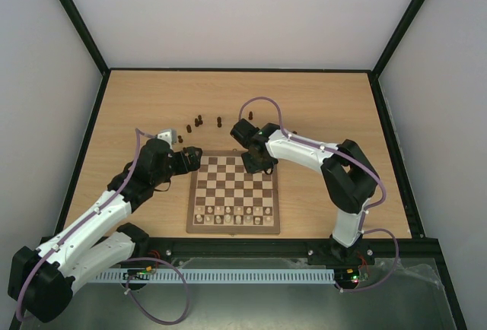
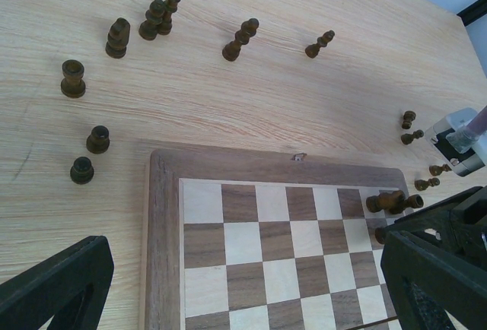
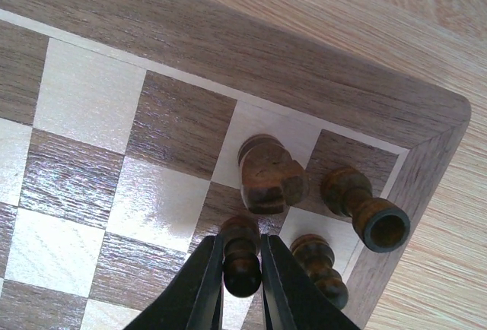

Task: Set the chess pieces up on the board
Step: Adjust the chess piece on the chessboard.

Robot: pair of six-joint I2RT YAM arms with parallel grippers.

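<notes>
The board (image 1: 192,201) lies between the two arms. My right gripper (image 3: 242,284) is shut on a dark brown pawn (image 3: 242,258), which stands on a dark square by the board's far right corner. Close to it on the board are a dark knight (image 3: 268,176), a dark rook (image 3: 364,207) and another dark pawn (image 3: 318,265). My left gripper (image 2: 243,292) hangs open over the board's far left corner (image 2: 163,223) with nothing between its fingers (image 2: 57,284). Several dark chess pieces (image 2: 117,37) stand loose on the table beyond the board.
Pale chessmen (image 1: 232,216) fill the board's two near rows. More loose dark pieces (image 2: 411,138) stand on the table beside the right arm (image 2: 456,223). Black frame rails edge the tabletop (image 1: 319,109).
</notes>
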